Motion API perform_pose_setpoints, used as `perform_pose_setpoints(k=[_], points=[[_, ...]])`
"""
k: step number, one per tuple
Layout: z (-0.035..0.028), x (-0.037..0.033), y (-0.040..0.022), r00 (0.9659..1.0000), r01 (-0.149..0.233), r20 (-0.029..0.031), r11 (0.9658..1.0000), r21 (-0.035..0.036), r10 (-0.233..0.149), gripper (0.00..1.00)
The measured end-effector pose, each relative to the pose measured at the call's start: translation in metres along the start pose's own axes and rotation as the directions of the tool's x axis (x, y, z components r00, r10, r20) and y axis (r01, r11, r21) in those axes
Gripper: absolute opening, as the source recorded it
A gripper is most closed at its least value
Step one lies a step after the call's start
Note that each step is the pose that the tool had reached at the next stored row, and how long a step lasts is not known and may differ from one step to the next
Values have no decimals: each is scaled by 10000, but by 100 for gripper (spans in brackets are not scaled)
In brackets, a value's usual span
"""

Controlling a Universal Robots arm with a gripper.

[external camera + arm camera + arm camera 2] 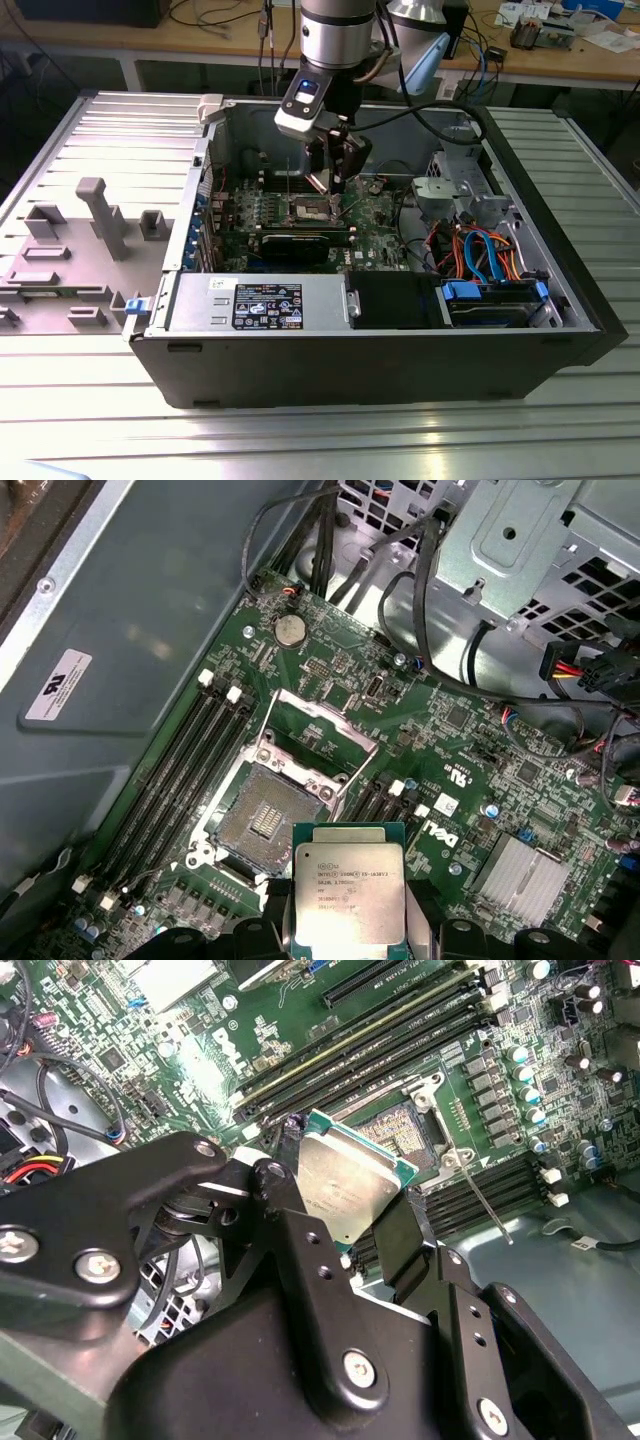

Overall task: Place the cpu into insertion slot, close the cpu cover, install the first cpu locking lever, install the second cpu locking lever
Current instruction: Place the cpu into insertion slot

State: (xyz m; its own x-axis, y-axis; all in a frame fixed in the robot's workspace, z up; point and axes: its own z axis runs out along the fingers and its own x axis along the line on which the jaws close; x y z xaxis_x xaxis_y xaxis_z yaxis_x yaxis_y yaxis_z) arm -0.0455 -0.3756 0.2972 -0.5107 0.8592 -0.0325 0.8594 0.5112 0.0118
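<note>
The cpu (pixel 348 895) has a smooth silver metal top with a soft, brushed sheen, edged in green board. The gripper (pixel 345 1205) pinching it is matt black, its links set with bright metal screw heads. The insertion slot (pixel 262 822) has a dark, finely grained centre inside a bare silver metal rim. The cpu cover (pixel 298 767) is thin, bright sheet metal. The motherboard (pixel 450 730) is glossy green. The case wall (pixel 150 610) is matt grey metal, and the table (pixel 300 440) is ribbed, shiny metal.

insertion slot (pixel 265 815) lies uncovered, memory slots (pixel 185 755) close beside it.
</note>
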Motion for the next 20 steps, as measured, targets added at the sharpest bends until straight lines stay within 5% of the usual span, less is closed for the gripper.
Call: perform_pose_setpoints(k=[20], points=[[3,0,0,9982,-595,50,9982,42,595,54]])
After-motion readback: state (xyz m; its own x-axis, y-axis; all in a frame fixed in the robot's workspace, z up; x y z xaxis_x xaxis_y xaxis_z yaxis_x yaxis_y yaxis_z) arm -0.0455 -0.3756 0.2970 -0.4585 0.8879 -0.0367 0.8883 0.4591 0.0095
